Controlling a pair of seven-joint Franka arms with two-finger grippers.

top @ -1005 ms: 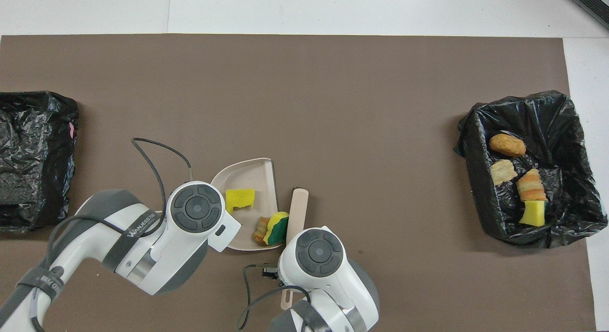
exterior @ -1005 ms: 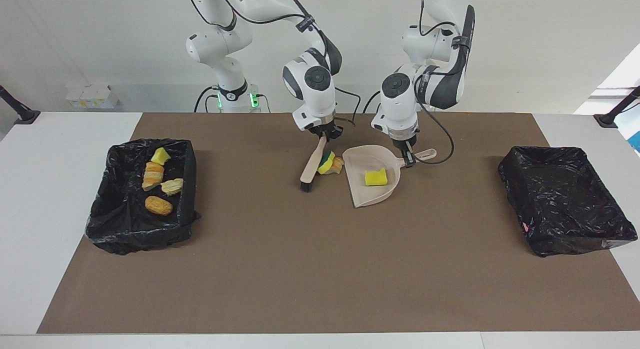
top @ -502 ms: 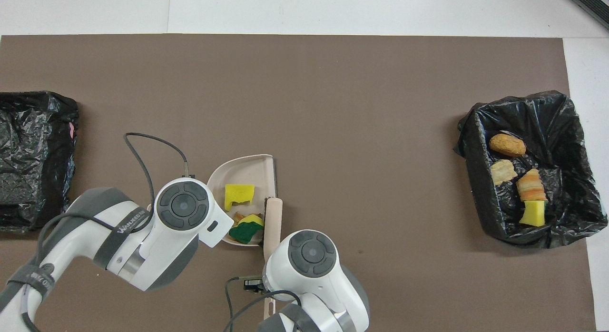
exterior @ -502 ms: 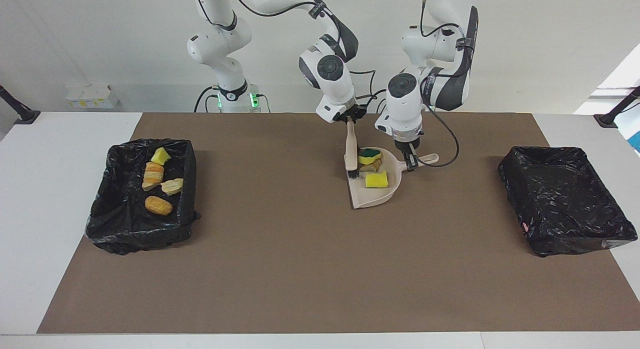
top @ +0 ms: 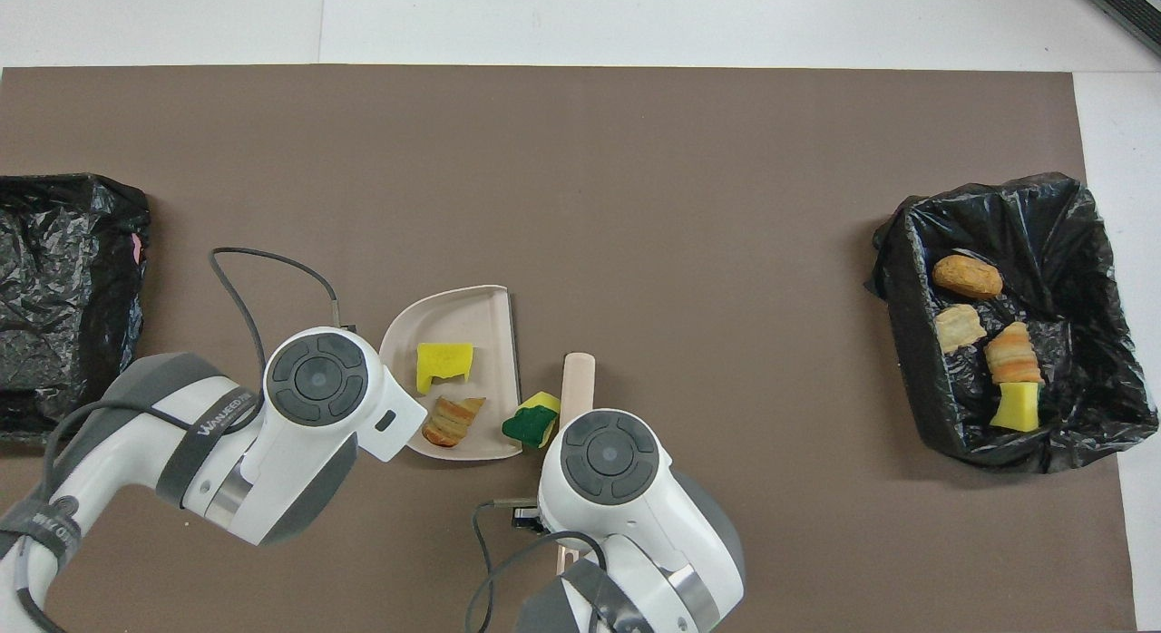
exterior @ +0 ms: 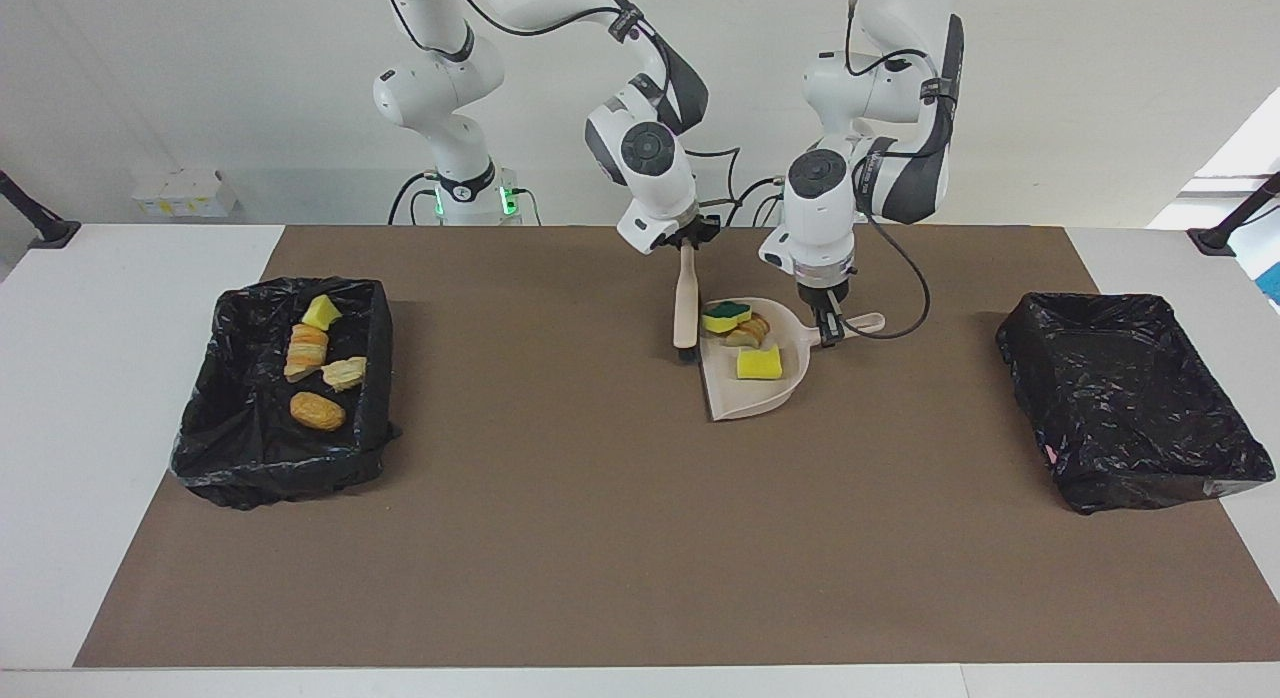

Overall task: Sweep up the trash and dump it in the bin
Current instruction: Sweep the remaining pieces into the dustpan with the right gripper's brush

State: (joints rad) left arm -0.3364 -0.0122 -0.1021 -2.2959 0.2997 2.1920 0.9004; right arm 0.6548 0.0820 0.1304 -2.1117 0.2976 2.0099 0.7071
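Sweeping step: right gripper (exterior: 688, 250), shut on the beige black-bristled brush (exterior: 685, 308), must push the green-topped yellow sponge (top: 531, 422) fully into the beige plastic dustpan (exterior: 745, 403), whose handle the left gripper (exterior: 826, 330) pinches.

I see the dustpan (exterior: 752, 388) mid-table holding two trash bits (exterior: 757, 361), the brush (exterior: 685, 313) at its nine o'clock in the facing view, and the bins (exterior: 285, 458) at either end.

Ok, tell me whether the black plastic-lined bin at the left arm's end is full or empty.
Empty: the black plastic-lined bin shows only bare crumpled liner in the facing view, nothing lying inside.
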